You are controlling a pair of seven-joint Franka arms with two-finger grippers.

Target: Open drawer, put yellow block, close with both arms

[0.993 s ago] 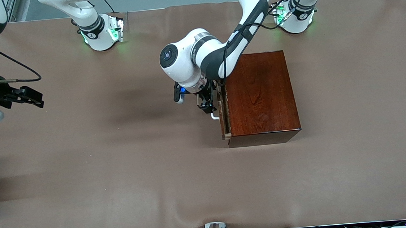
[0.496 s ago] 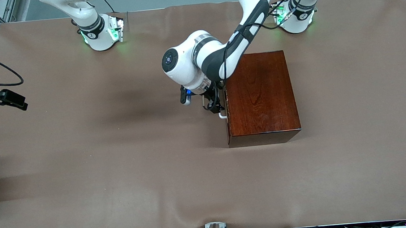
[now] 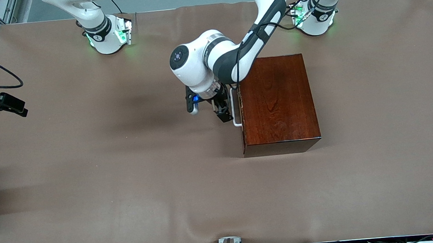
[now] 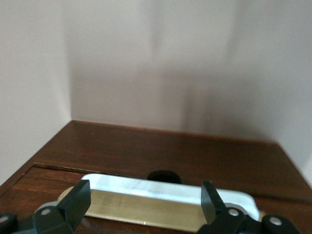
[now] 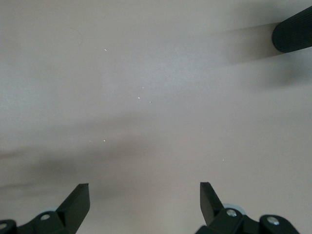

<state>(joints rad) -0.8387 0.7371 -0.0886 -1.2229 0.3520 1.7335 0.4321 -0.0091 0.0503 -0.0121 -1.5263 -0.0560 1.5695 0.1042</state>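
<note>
Brown cloth-covered table — I see the drawer shut flush in its wooden box, frame centre. My left gripper sits spread before the white handle; right gripper waits, fingers apart, frame's left edge.

Glossy reddish-brown drawer with white handle, on a plain brown table cover.

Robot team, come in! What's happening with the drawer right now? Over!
Left gripper open at the drawer's white handle, not gripping. Right gripper open, waiting at the right arm's end of the table. Drawer shut. Yellow block not visible.
</note>
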